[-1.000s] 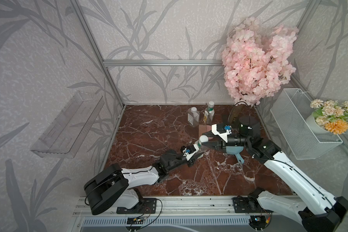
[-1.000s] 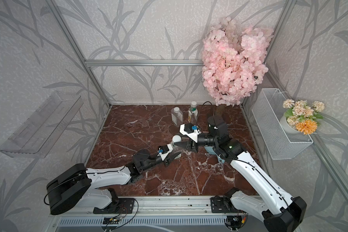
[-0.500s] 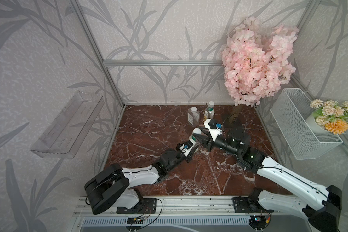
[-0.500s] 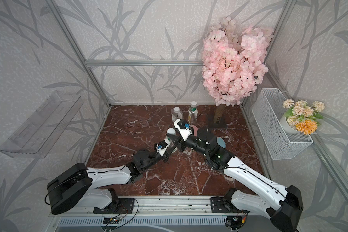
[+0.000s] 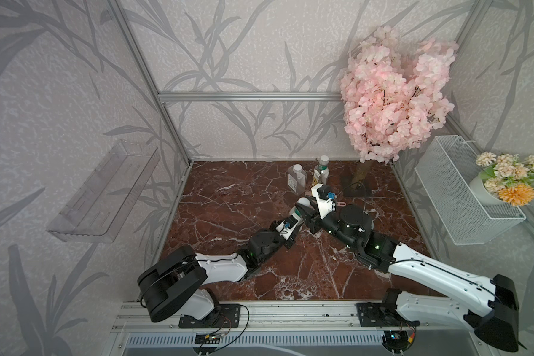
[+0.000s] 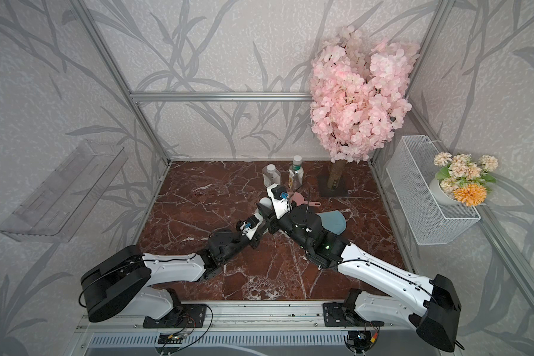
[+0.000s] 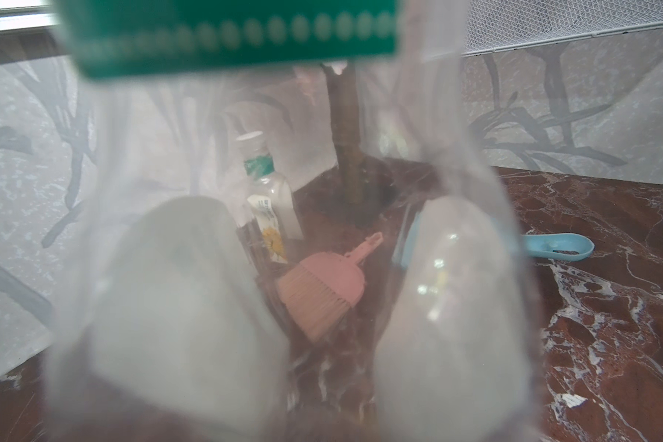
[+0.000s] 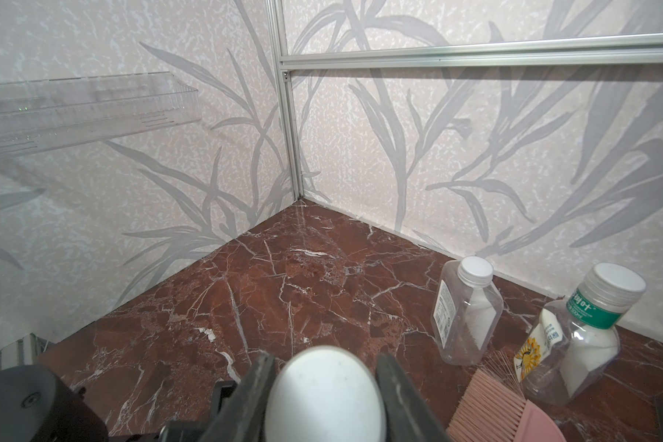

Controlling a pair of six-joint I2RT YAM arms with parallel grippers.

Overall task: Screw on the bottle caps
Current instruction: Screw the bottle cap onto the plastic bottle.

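**A:** What does the right gripper have?

**B:** Its dark fingers are clamped on a round white plastic screw cap, one on each side.

**A:** And the left gripper?

**B:** It is closed round the body of a clear round plastic bottle with a green label band, near the middle of the red-brown marble tabletop.

**A:** Which way does it point?

**B:** Its long axis is roughly upright, with the neck up toward the cap. Any lean is hard to judge.

**A:** Is the cap seated?

**B:** I cannot tell. The fingers hide the neck, and the left wrist view is blurred through the plastic.

**A:** And the others?

**B:** A squarish clear bottle and a second green-labelled round bottle stand capped near the back wall, beside a pink hand brush.
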